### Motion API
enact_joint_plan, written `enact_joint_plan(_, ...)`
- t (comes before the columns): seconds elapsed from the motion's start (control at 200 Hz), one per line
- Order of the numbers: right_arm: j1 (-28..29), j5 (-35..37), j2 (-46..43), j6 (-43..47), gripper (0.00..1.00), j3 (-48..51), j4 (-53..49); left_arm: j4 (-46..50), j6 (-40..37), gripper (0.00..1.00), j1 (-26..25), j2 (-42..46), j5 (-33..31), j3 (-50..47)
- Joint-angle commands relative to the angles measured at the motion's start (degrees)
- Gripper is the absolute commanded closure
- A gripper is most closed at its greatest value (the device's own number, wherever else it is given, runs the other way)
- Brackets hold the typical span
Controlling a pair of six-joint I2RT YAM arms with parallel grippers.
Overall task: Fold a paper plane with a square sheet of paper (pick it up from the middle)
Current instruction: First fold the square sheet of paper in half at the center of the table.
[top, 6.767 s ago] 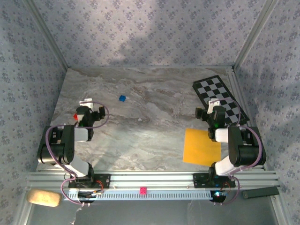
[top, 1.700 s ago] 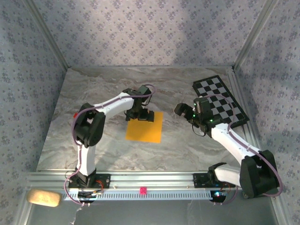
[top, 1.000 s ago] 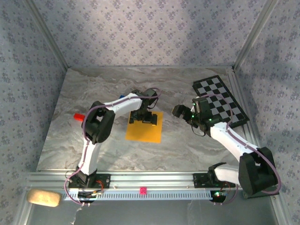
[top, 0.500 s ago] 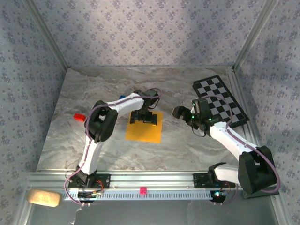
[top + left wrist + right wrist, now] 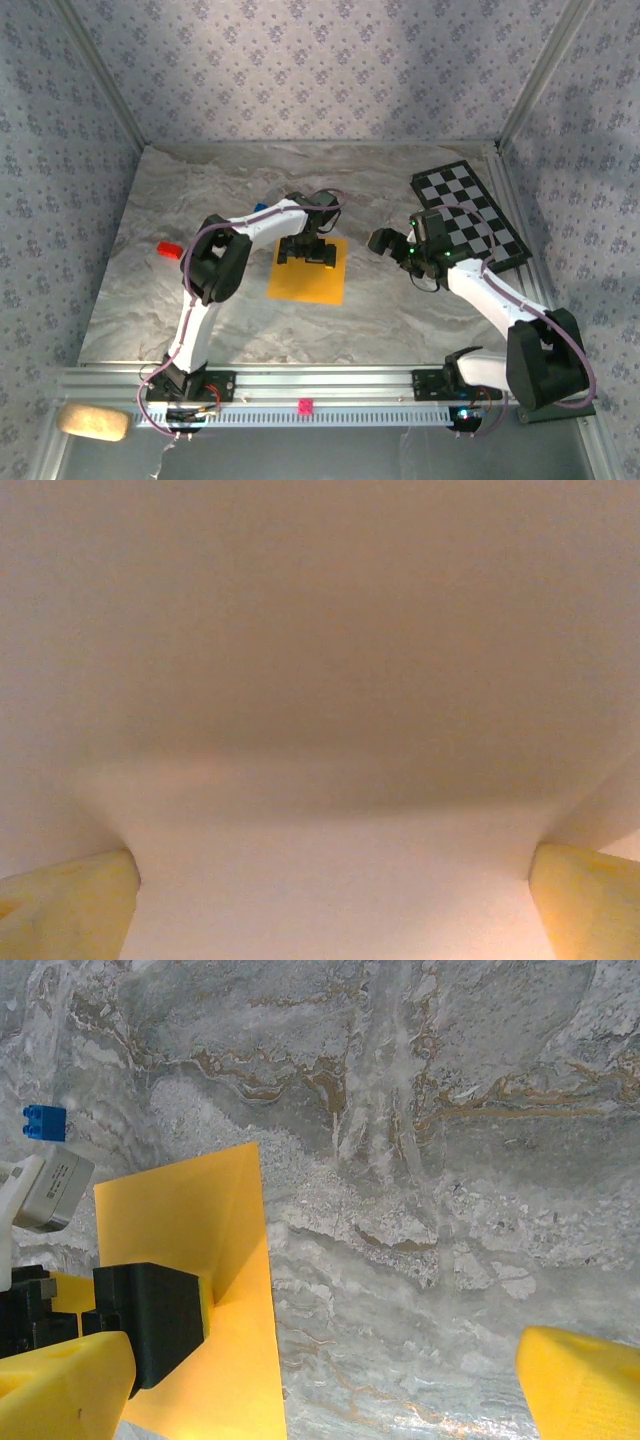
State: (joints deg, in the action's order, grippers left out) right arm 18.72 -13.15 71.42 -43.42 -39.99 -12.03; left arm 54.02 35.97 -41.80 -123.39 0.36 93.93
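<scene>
Top external: left arm (image 5: pixel 245 222) outstretched, left fingers (image 5: pixel 291 254) spread over paper (image 5: pixel 305 282); right fingers (image 5: pixel 582 1386) spread.

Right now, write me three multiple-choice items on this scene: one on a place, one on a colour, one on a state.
1. Where does the square sheet of paper lie?
A) on the checkered board
B) flat on the marble table
C) on the near rail

2. What colour is the small cube?
A) blue
B) green
C) white

3. How is the left tool?
A) shut, holding the sheet aloft
B) open, down at the sheet's far edge
C) folded back at its base

1 B: it lies on marble between the arms.
2 A: it shows blue in the right wrist view.
3 B: its fingers stand wide apart.
</scene>
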Motion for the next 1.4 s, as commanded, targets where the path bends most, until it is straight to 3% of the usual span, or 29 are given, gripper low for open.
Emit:
enact_joint_plan(0.0, -0.1, -1.1, 0.4, 0.8, 0.00, -0.6, -0.3, 0.8, -0.7, 0.00, -0.1, -2.8, 2.1, -2.0)
enact_joint_plan(0.86, 0.0, 0.1, 1.1, -0.5, 0.00, -1.7, -0.1, -0.8, -0.7, 0.01, 0.1, -3.2, 3.3, -2.8)
enact_joint_plan(1.394, 0.0, 0.4, 1.8, -0.7, 0.00, -1.8, -1.4, -1.0, -1.1, 0.07, 0.0, -3.4, 4.1, -2.2)
